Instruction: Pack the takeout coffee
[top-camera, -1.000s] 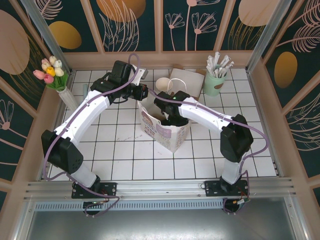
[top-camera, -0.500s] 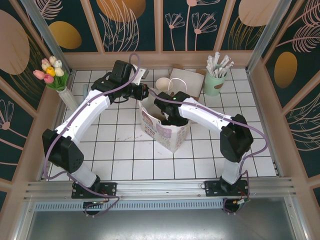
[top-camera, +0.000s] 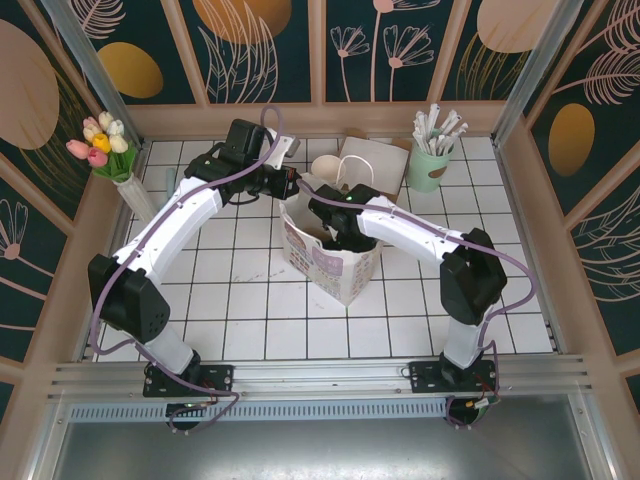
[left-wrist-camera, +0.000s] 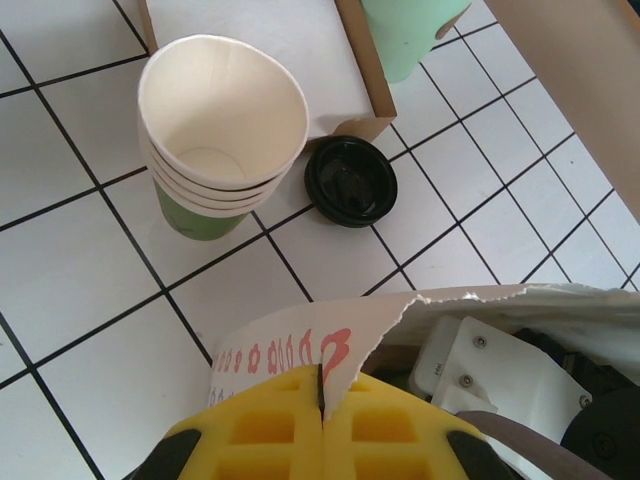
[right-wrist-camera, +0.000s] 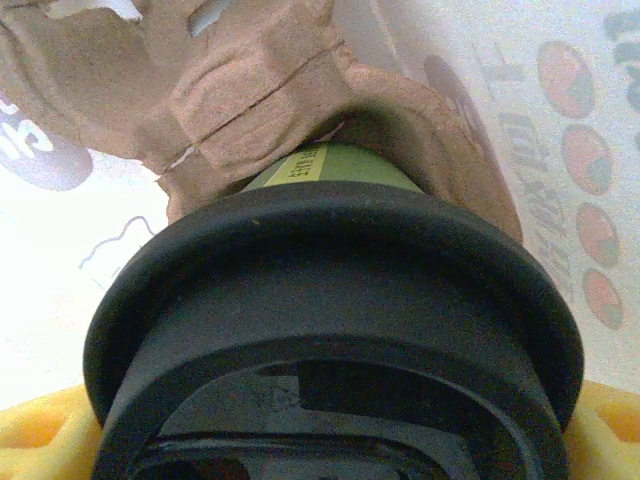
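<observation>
Since the earlier frame the left arm's elbow has swung slightly inward; the bag and the right arm hardly shift. The left fingers (left-wrist-camera: 265, 430) are pressed together on the torn rim of the white paper bag (top-camera: 335, 268), which stands on the counter (top-camera: 250, 330). Inside it, the right fingers (right-wrist-camera: 30, 435) clamp the coffee cup (right-wrist-camera: 330, 300) at its black lid, its lower end meeting a brown pulp carrier (right-wrist-camera: 250, 90). The cup is probably thin-walled and crushable, so it is best held gently, upright, just under the lid.
</observation>
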